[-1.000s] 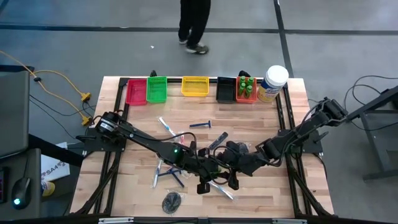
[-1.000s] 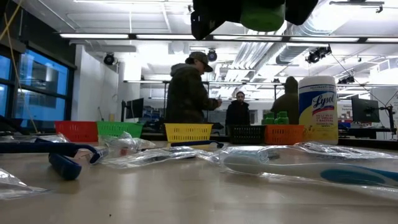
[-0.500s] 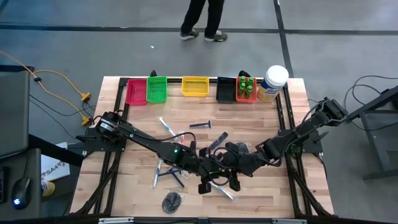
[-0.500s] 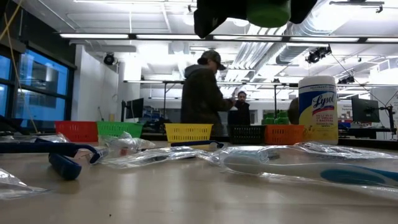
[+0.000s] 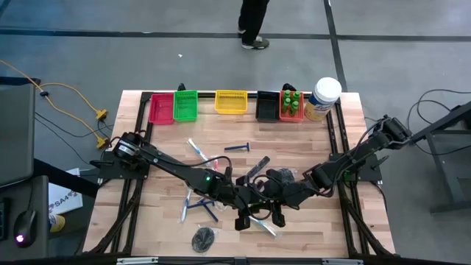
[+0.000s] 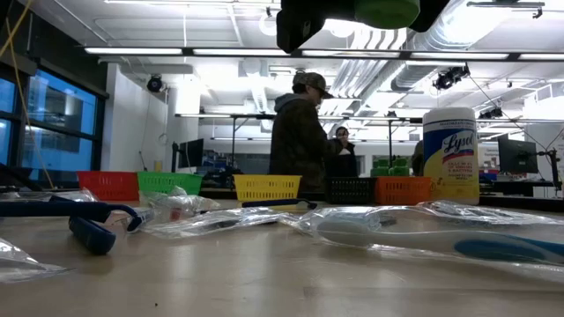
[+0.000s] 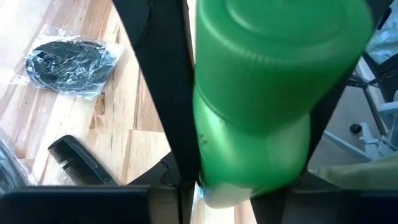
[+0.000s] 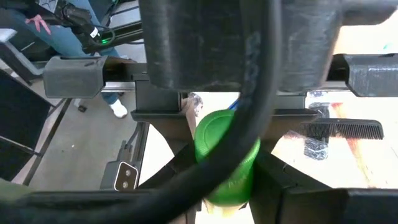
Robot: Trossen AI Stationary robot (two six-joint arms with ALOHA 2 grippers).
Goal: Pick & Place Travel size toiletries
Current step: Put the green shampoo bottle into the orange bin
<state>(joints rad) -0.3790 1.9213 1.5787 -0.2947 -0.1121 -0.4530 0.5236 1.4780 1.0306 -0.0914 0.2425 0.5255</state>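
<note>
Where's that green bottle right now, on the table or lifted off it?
Lifted. The green bottle sits between the left gripper's fingers, and the low view shows it hanging well above the table.

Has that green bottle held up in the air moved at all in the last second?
Yes. In the low view the green bottle has drifted slightly right, toward the white Lysol jar, and a little higher.

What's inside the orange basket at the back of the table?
Green bottles stand upright inside the orange basket; their caps poke above its rim. The mesh walls hide their lower parts and anything lying underneath.
</note>
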